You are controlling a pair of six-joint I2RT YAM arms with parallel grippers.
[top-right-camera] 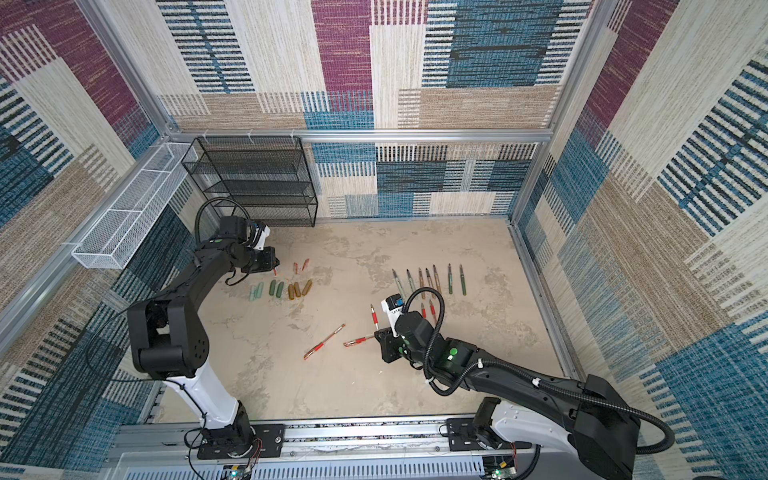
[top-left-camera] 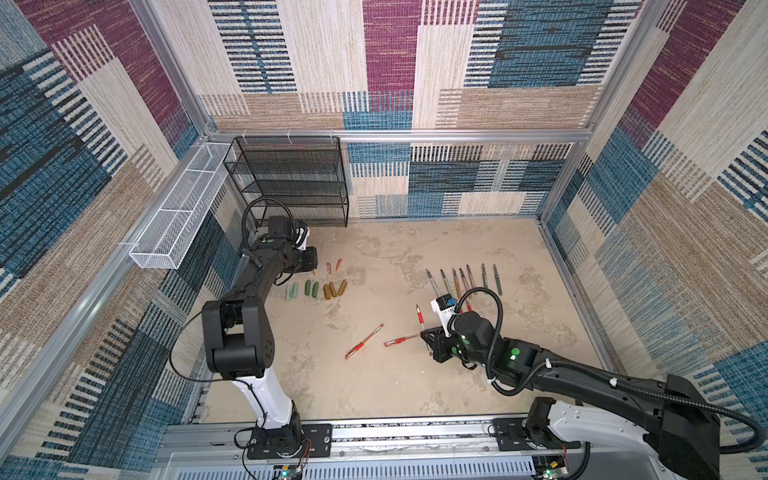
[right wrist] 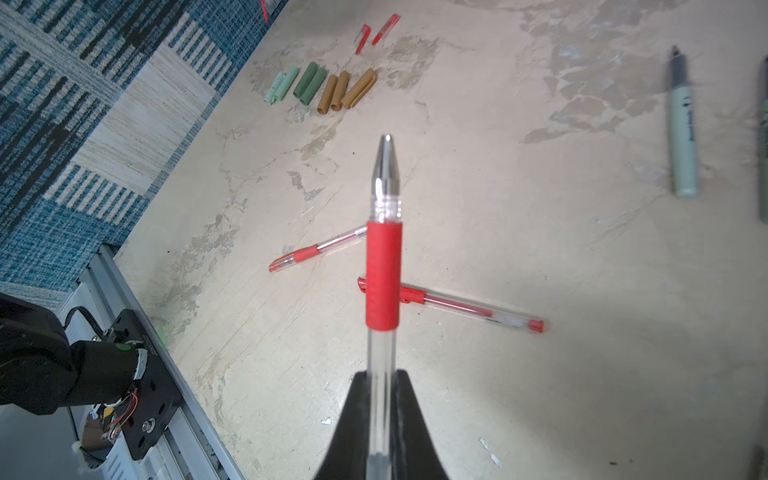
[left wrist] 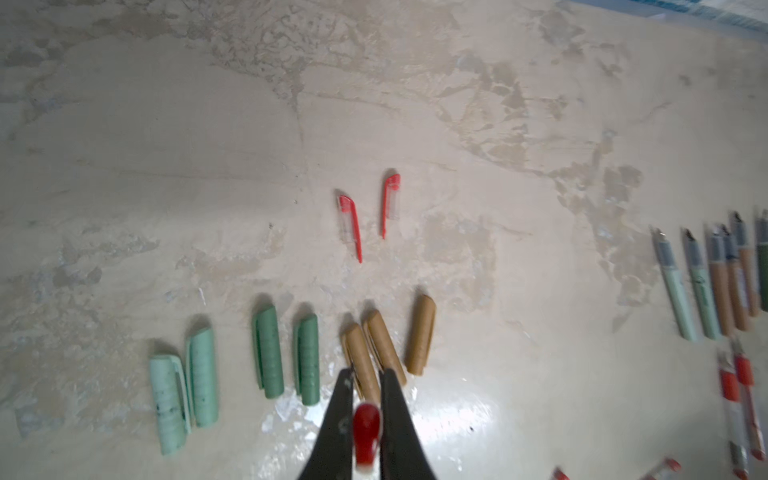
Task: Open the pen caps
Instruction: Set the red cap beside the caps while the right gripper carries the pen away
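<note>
Loose pen caps lie in a row at the left of the table: mint (left wrist: 183, 386), dark green (left wrist: 268, 353) and brown (left wrist: 419, 332), with two slim red caps (left wrist: 349, 220) beyond them. Both top views show this row (top-left-camera: 316, 289) (top-right-camera: 280, 289). My left gripper (left wrist: 366, 374) hovers by the row's far side (top-left-camera: 312, 270), shut on a red pen cap (left wrist: 366, 432). My right gripper (right wrist: 381, 374) is shut on the clear barrel of an uncapped red pen (right wrist: 383, 274), silver tip pointing away, seen in a top view (top-left-camera: 419, 316). Two capped red pens (top-left-camera: 363, 347) (top-left-camera: 401, 340) lie mid-table.
A row of uncapped pen barrels (top-left-camera: 463, 280) lies at the right, with two red ones (left wrist: 737, 399) just in front. A black mesh shelf (top-left-camera: 291, 178) stands at the back left, a white mesh basket (top-left-camera: 178, 216) hangs on the left wall, and an aluminium rail (top-left-camera: 374, 432) runs along the front.
</note>
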